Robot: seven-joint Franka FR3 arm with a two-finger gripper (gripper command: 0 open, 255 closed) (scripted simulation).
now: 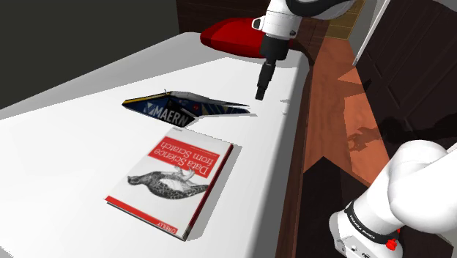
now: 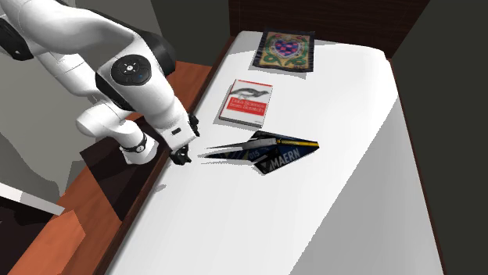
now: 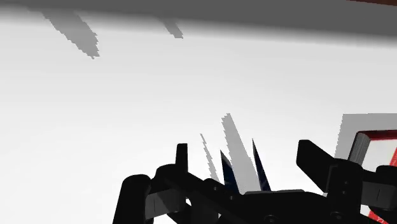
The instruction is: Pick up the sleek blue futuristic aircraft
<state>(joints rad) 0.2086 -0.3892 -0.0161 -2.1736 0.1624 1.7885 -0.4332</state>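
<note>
The dark blue aircraft lies flat on the white tabletop, with white lettering on its wing and a long pointed nose. In the second exterior view the aircraft points its nose at my gripper. My gripper hangs just above the table, a short way off the nose tip, near the table's edge. In the wrist view the fingers stand apart and open, and the aircraft's sharp blue tips show between them, untouched.
A red-and-white book lies close beside the aircraft, and its corner shows past one finger. A red cushion sits behind my arm. A patterned mat lies at the table's far end. The table edge drops to a wooden floor.
</note>
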